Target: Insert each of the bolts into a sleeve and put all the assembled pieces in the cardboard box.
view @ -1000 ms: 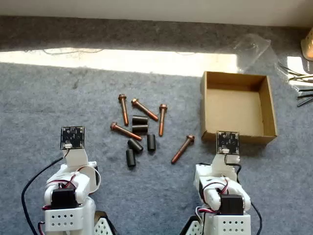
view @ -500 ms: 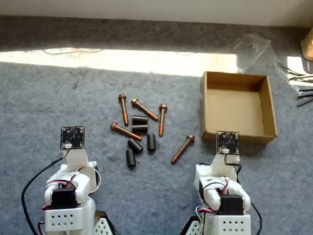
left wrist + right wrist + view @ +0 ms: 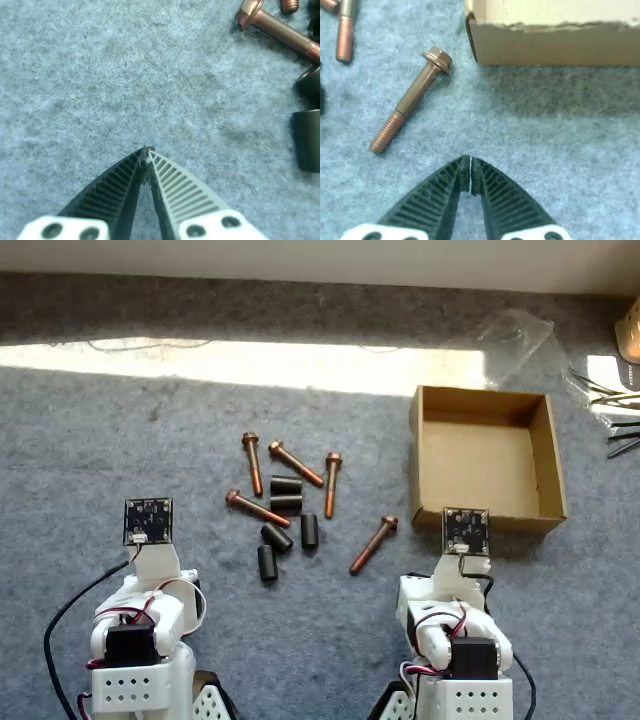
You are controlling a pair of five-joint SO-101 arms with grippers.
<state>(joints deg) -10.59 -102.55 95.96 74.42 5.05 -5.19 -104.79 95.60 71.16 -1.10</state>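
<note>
**Cropped at the edges**

In the left wrist view the frame edge slices a black sleeve (image 3: 307, 141). A second sleeve (image 3: 311, 82) shows as a sliver, and a bolt (image 3: 276, 27) runs out to the edge. In the right wrist view the cardboard box (image 3: 555, 47) is cropped to its near wall, and a second bolt (image 3: 344, 35) is cut off partway along its shank. In the high view, the arm bases (image 3: 135, 685) are cropped at the lower edge.

We count five copper bolts (image 3: 331, 484) lying flat, none inserted, scattered among five black sleeves (image 3: 286, 485); the open box (image 3: 480, 393) sits to their right.
</note>
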